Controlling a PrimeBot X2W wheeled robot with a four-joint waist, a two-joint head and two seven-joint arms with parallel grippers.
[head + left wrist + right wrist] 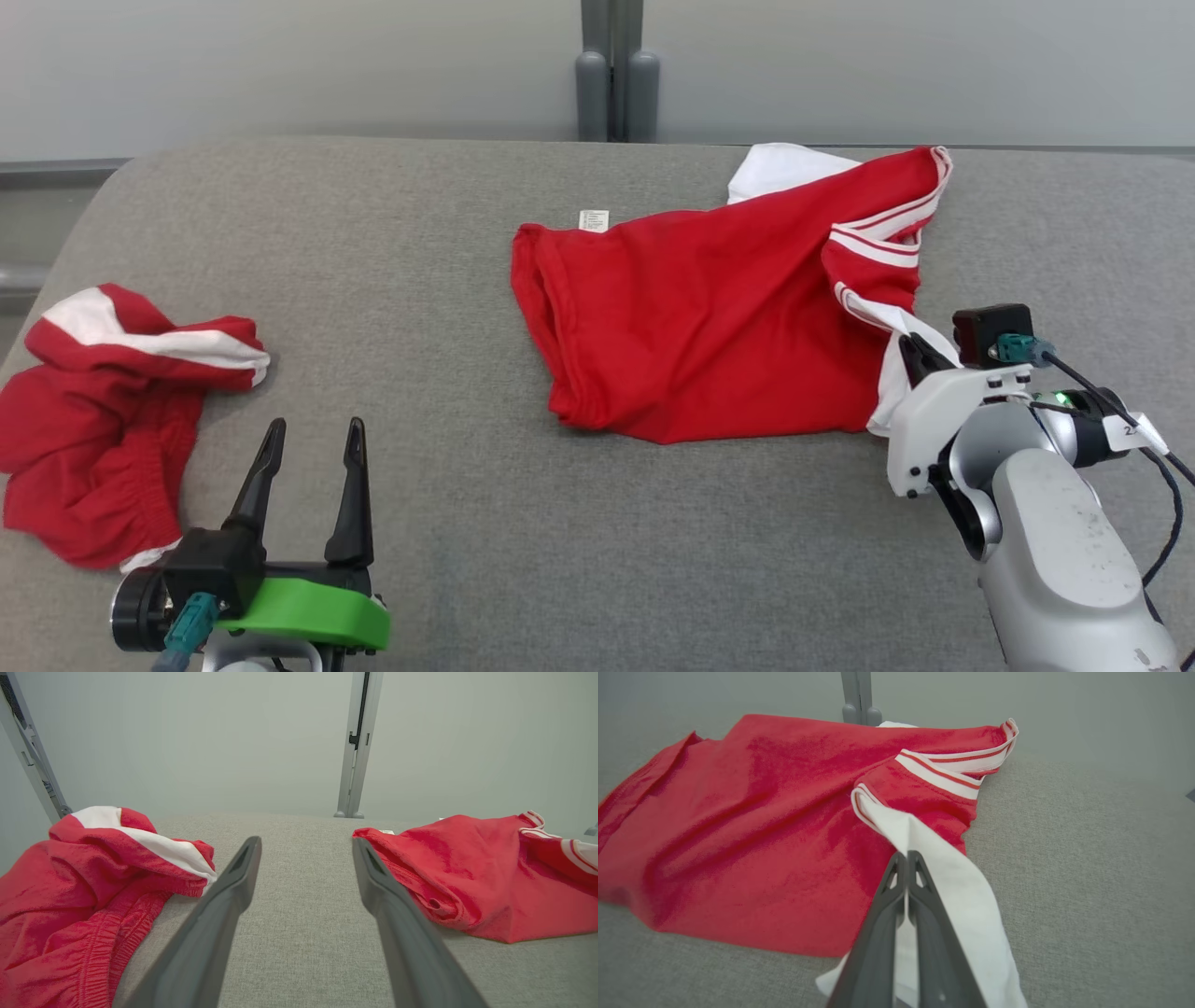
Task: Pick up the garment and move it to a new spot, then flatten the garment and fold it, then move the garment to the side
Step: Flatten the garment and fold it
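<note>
Grey fabric surface: red shirt, white label unreadable.

A grey fabric-covered table carries a crumpled pair of red shorts with white bands and an elastic waistband, lying at its left edge. Behind the far edge stands a grey metal post against a pale wall.

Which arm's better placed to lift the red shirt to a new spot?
Right. The right pincer is shut on the white sleeve of the red shirt. The left pincer stands open over the grey surface, apart from the shirt, nearer the crumpled red shorts.
</note>
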